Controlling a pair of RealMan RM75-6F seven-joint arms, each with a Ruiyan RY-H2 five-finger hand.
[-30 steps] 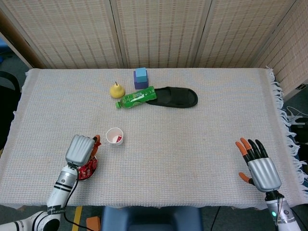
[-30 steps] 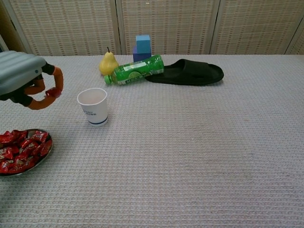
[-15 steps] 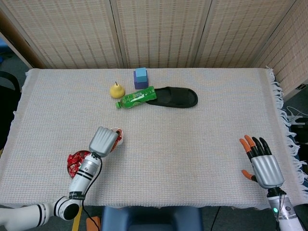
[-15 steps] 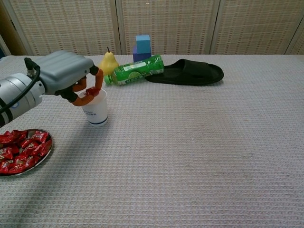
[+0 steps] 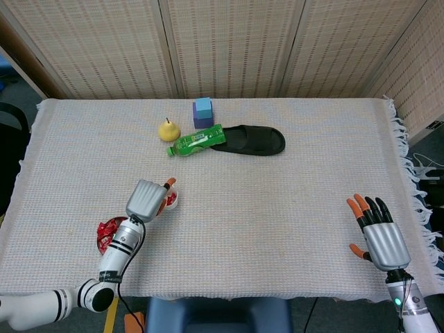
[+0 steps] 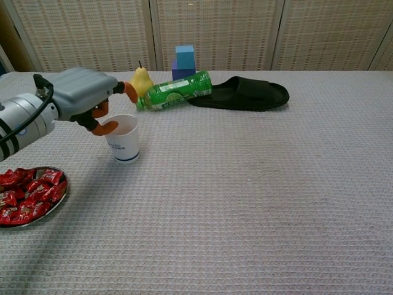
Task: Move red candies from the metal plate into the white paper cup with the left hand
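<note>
Left hand (image 6: 83, 98): over white paper cup (image 6: 122, 138), fingers apart, nothing held. Right hand (image 5: 378, 232): idle, fingers spread, well apart. Red candies (image 6: 24, 193): heaped on metal plate (image 6: 58, 200), beside cup. Advice: return low, pinch one candy, avoid tipping cup.

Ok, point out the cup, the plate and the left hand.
cup (image 6: 124, 145), chest view, on its front wall.
plate (image 6: 59, 196), chest view, on its bare right rim.
left hand (image 6: 83, 93), chest view, on the grey back of the hand above the cup.
</note>
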